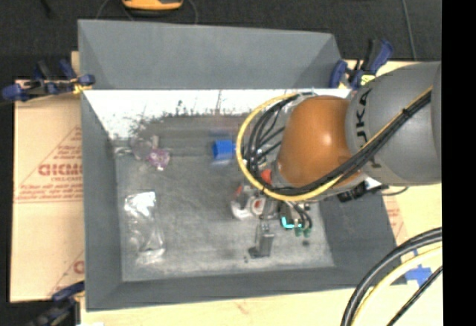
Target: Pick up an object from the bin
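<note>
The grey metal bin has sloping walls and a scuffed flat floor, and only a few loose things lie scattered across it. The robot arm reaches in from the right. Its rounded orange wrist cover, looped about with yellow and black cables, hangs over the right half of the floor. Below that cover the dark tool points down at the floor near the front wall, right of centre. Whether it is released or clenched cannot be told, since its tip reads only as one dark shape, and nothing can be seen gripped in it. The nearest thing is a small white-and-red object of uneven shape, which lies on the floor just beside the tool on its far left side, partly tucked under the edge of the wrist. Small teal and green bits show right of the tool under the arm; whether they belong to the robot or lie in the bin cannot be told. Farther back, near the rear wall and just left of the cables, sits a small blue block. Well apart on the left side, a pale purple translucent piece rests near the back left corner. In front of it a crumpled clear plastic wrapper stretches toward the front left of the floor.
</note>
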Available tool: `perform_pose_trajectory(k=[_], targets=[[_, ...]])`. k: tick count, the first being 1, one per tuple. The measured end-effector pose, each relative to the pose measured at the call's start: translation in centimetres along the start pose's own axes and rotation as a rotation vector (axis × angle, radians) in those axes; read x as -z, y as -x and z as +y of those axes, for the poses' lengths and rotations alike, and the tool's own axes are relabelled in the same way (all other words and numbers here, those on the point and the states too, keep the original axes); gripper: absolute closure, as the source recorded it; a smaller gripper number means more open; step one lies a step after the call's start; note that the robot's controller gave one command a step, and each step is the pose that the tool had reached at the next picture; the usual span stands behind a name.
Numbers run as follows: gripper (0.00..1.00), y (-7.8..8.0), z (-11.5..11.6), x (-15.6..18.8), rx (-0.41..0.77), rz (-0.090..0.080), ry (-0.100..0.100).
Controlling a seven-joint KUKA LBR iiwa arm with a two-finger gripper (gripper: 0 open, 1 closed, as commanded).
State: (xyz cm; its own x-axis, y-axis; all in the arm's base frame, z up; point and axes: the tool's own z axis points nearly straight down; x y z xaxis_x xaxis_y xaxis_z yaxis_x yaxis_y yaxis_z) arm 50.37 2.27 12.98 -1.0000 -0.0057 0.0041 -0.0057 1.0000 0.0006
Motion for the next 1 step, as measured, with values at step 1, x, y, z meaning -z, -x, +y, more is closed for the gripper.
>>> perform_pose_trajectory(k=[1], targets=[[0.0,4.36,-3.92,-5.1,0.052,-0.012,-0.002]])
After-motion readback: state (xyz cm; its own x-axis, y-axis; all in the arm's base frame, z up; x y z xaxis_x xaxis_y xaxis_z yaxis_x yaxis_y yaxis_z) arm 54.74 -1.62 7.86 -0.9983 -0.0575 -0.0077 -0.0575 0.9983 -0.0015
